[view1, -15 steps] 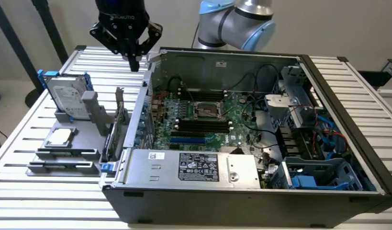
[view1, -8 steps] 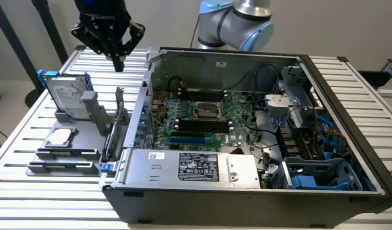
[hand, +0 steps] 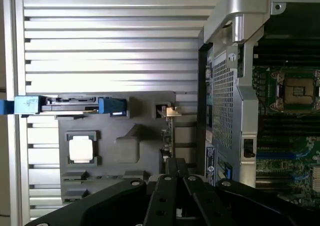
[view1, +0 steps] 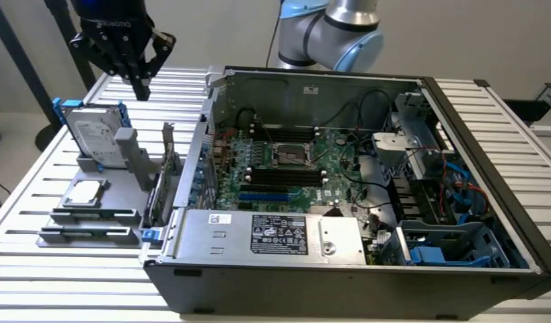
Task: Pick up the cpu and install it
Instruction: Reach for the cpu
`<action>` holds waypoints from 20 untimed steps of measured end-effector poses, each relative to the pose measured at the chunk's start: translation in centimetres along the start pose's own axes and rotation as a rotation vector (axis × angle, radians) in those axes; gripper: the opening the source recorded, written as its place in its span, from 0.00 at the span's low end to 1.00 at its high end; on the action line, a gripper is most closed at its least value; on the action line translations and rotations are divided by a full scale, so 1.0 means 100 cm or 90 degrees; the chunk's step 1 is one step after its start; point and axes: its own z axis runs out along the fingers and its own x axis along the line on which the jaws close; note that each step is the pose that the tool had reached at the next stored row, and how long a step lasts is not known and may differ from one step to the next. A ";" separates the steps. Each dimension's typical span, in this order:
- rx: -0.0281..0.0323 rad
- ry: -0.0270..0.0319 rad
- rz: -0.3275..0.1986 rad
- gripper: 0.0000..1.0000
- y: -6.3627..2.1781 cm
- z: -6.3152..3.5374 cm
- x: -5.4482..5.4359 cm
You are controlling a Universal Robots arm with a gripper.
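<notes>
A robot arm (view1: 338,30) reaches in over a slatted metal table (view1: 33,269) beside an opened desktop computer case (view1: 347,282). Its black gripper (view1: 141,87) hangs in the air at the exterior view's left, fingers clenched together to a point and grasping nothing. The cpu (view1: 85,192), a small square chip with a silvery top, lies flat in its recess on a grey holder (view1: 122,202) on the table, well apart from the gripper and lower in the scene. Just behind the chip a large silver hard drive (view1: 94,138) in a blue frame stands upright in the same holder, between the cpu and the hovering fingers. Two long dark memory sticks (view1: 89,234) lie in slots at the holder's near edge. To the exterior view's right of the holder the case lies on its side with its panel off, showing the green motherboard (view1: 298,178), the square metal cpu socket (view1: 291,155) near the board's middle, and a labelled silver power supply (view1: 275,234) along the near wall. From the wrist camera the closed gripper (hand: 175,168) points down toward the grey holder (hand: 130,151), with the cpu (hand: 81,148) showing bright white in its seat, the hard drive (hand: 70,105) edge-on beside it, and the socket (hand: 297,91) inside the case across the side wall.
</notes>
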 end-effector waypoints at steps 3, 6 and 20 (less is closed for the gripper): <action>0.0001 0.0006 0.000 0.11 -0.0002 0.0001 0.014; 0.0001 0.0012 0.000 0.11 -0.0003 0.0002 0.027; 0.0010 0.0053 0.000 0.11 -0.0004 0.0024 0.091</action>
